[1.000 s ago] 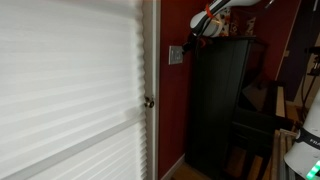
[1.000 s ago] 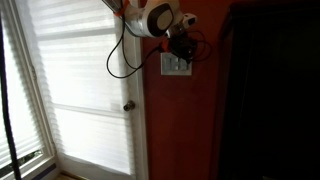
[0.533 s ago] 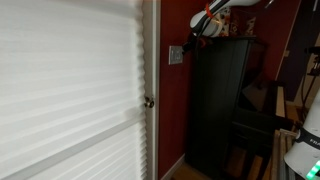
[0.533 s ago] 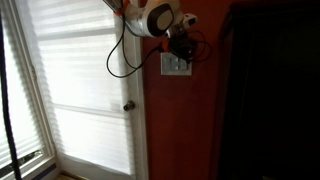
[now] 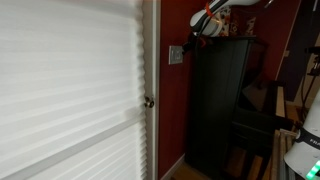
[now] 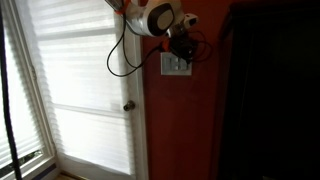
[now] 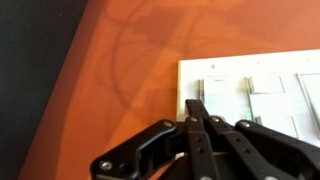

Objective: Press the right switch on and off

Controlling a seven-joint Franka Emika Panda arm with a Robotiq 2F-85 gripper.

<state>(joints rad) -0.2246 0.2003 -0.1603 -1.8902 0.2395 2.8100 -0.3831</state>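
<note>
One pale square plate (image 7: 228, 66) — flat right switch (image 6: 183, 66), black hand (image 7: 196, 108) pinched

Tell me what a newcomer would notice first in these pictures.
The bright white blind covers the door at the left of both exterior views. On the red wall beside it, the robot's closed hand points at the small pale switch plate, with a tall black piano close by.

Red wall (image 6: 190, 120) carries the pale switch plate (image 6: 176, 64) (near the white door frame (image 5: 150, 60)). Black piano (image 5: 220, 100) stands just beside the plate.
</note>
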